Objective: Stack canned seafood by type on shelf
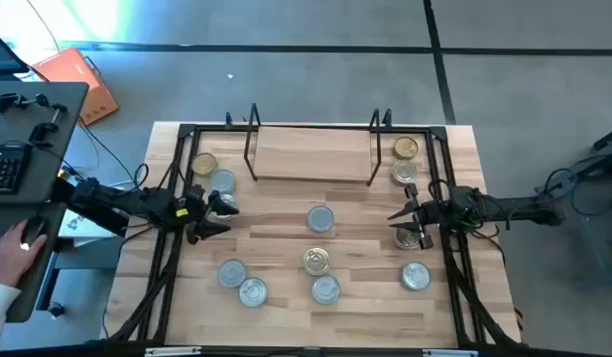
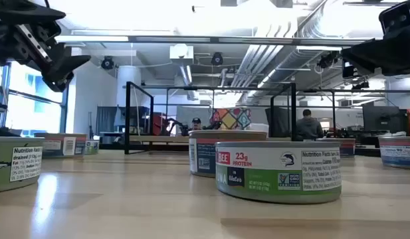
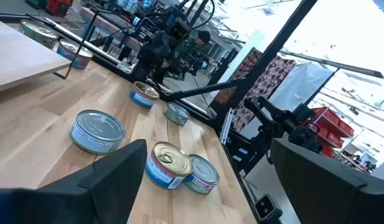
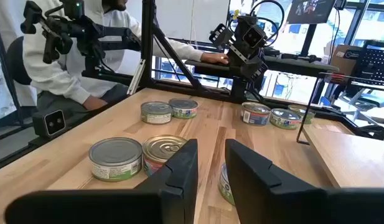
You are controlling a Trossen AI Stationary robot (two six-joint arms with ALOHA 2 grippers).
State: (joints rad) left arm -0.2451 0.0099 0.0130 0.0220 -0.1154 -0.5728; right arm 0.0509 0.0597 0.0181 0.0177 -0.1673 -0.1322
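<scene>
1. The table (image 1: 286,213) is carrying everything: a pale wooden top with a black frame around it, and both arms are reaching in over it from opposite sides.
2. The shelf (image 1: 310,151) is sitting at the far edge, ahead of both grippers and between them; its board is lying bare, with no tin on it yet, so I judge the stacking is only beginning.
3. The left gripper (image 1: 218,210) is hovering above the table, reaching toward the middle, its fingers spread wide and grasping nothing; the left wrist view is showing open air between its fingers.
4. The right gripper (image 1: 407,220) is reaching inward from the opposite side, its fingers drawn close together with only a slim gap, and the right wrist view is showing nothing between them.
5. The silver-topped tin (image 1: 223,182) is lying just beside the left gripper, on its shelf side, with a gold-topped tin (image 1: 204,165) next to it; the left arm is clearly the nearer one. Being round and flat, the tin is offering no long axis, so any approach across its width should do.
6. Another tin (image 1: 413,239) is sitting just under the right gripper's tips, partly hidden; I cannot tell whether they are touching.
7. Remaining tins are lying scattered about the table, some of them near the grippers.
</scene>
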